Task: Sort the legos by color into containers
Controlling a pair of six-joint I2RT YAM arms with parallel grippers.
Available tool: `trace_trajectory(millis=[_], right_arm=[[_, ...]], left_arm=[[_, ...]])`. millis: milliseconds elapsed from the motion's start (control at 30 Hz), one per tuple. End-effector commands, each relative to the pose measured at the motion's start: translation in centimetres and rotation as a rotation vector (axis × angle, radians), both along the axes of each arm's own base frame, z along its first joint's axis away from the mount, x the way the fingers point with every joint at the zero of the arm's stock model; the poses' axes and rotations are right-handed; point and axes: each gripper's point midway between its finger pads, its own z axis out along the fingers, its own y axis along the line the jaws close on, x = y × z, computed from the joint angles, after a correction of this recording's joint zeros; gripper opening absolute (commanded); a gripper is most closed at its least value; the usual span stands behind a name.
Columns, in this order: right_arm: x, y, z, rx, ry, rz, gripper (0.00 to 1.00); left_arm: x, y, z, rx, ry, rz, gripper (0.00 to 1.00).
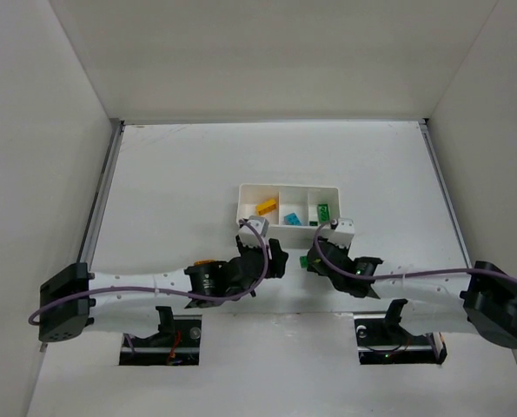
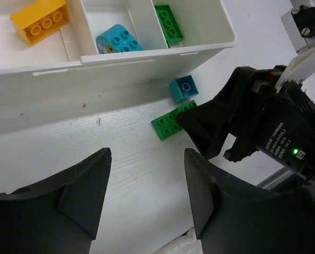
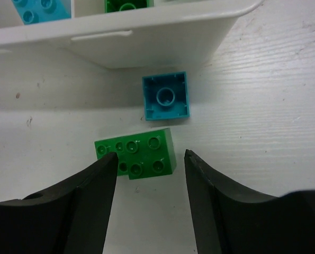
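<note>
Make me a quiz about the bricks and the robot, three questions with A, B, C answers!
1. Where is the yellow brick?
A. in the tray's left compartment
B. on the table
C. in a gripper

2. What colour is the brick between the right gripper's fingers?
A. yellow
B. red
C. green

3. How does the loose cyan brick lie?
A. studs up
B. hollow side up
C. stacked on another brick

Answers:
1 A: the top view shows it in the leftmost compartment.
2 C: the green brick shows between the open fingers.
3 B: its hollow underside with a round tube faces up.
</note>
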Motion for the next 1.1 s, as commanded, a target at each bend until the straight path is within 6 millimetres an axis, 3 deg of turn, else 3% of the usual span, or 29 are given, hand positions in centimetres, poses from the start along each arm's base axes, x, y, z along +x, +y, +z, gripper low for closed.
trace_trajectory(millis=[0, 100, 233, 333, 633, 900, 1067], right_arm=[[0.3, 1.5, 0.8, 0.059, -0.009, -0.007, 0.57], [0.3, 1.6, 0.5, 0.037, 0.002, -0.005, 0.51], [0.7, 1.3, 0.4, 0.007, -0.010, -0.029, 0.32], [0.4, 2.0, 1.9, 0.024, -0.050, -0.014, 0.27], [0.2, 4.6, 7.6, 0.199, -0.156, 0.077, 0.27], [0.1, 6.3, 9.9, 0.309, -0.189, 0.130, 0.28], [-0.3, 6.9, 11.1, 0.372, -0.208, 0.162, 0.28]], left_arm=[[0.6, 0.4, 1.0, -0.066, -0.007, 0.031, 0.54], [0.5, 0.5, 0.8, -0.075, 0.015, 0.030, 0.54], [0.3, 0.5, 0.3, -0.093, 0.068, 0.023, 0.55], [0.4, 0.7, -0.1, -0.107, 0.125, 0.033, 0.55], [0.2, -1.2, 0.7, -0.214, 0.251, 0.005, 0.49], [0.4, -2.9, 0.9, -0.319, 0.265, -0.016, 0.49], [1.1, -2.8, 0.2, -0.332, 0.275, 0.017, 0.45]])
